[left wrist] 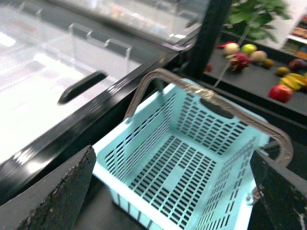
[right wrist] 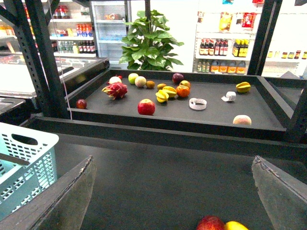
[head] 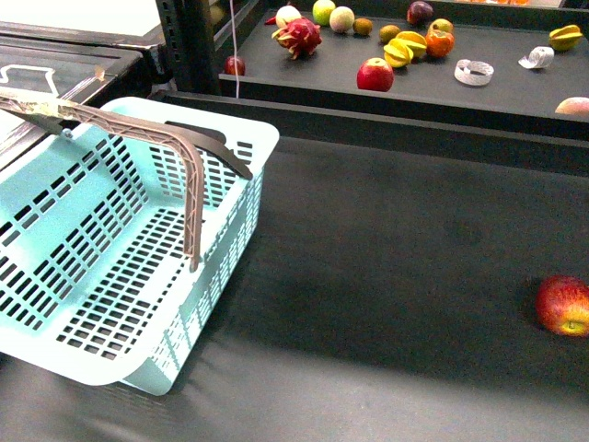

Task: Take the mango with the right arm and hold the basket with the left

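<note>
Left hand's fingers (left wrist: pixel 53 196) black and scuffed, right hand's fingers (right wrist: pixel 62 201) grey

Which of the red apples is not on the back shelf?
The red-and-yellow apple on the near dark surface, far right; the other red apple sits on the back shelf.
</note>
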